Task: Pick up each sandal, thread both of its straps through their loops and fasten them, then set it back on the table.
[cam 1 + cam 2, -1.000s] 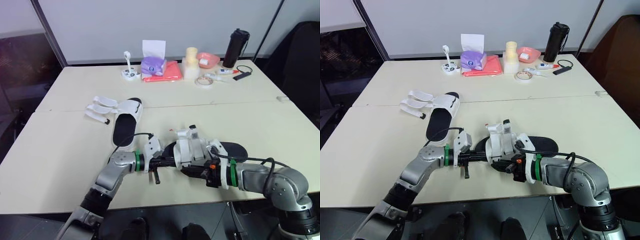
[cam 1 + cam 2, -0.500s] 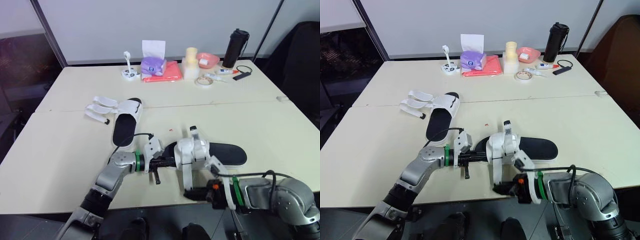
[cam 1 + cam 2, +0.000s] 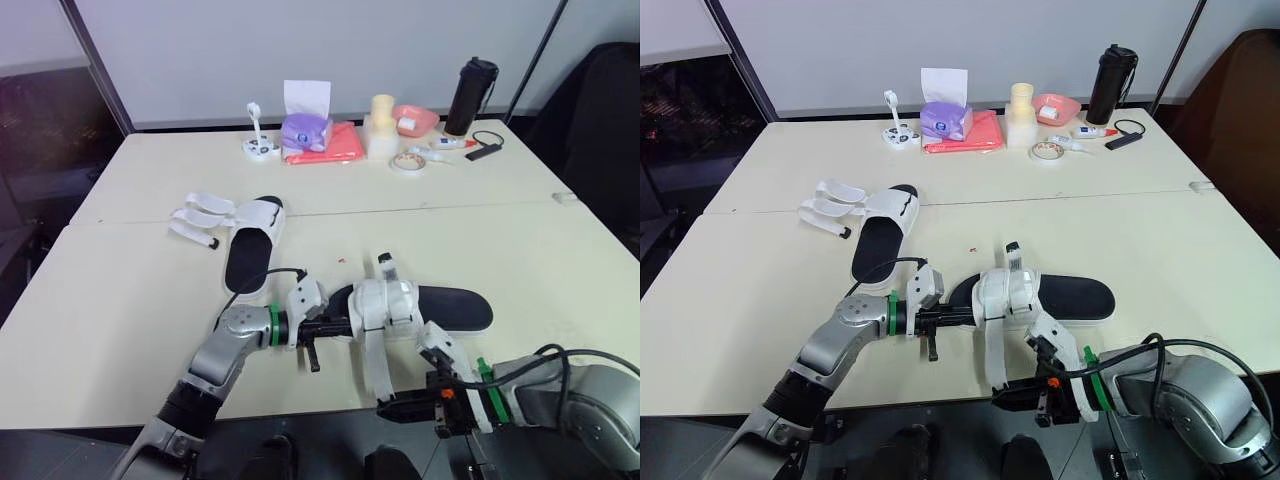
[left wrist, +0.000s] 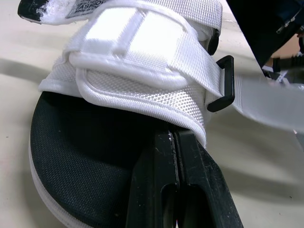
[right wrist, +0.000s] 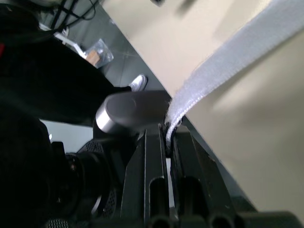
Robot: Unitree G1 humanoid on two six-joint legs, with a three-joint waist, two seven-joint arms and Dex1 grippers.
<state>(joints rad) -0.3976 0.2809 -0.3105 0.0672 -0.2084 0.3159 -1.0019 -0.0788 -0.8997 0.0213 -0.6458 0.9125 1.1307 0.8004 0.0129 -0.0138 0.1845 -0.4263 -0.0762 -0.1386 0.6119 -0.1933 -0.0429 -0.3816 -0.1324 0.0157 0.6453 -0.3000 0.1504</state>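
Two sandals (image 3: 252, 248); both grippers (image 3: 338, 326) clamp the near sandal (image 3: 450, 308).

The only text that can be read is on a small grey tag (image 4: 86, 4) on the white upper of the near sandal (image 4: 142, 71). Its capitals appear to spell "FASHION" and are partly cut off. Print on the far things is too small to read.

Left tool (image 3: 335, 325) grips the near sandal (image 3: 450, 305), right tool (image 3: 390, 408) its strap (image 3: 375, 360).

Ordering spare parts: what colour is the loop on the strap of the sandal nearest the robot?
Black. The loop shows best in the left wrist view.
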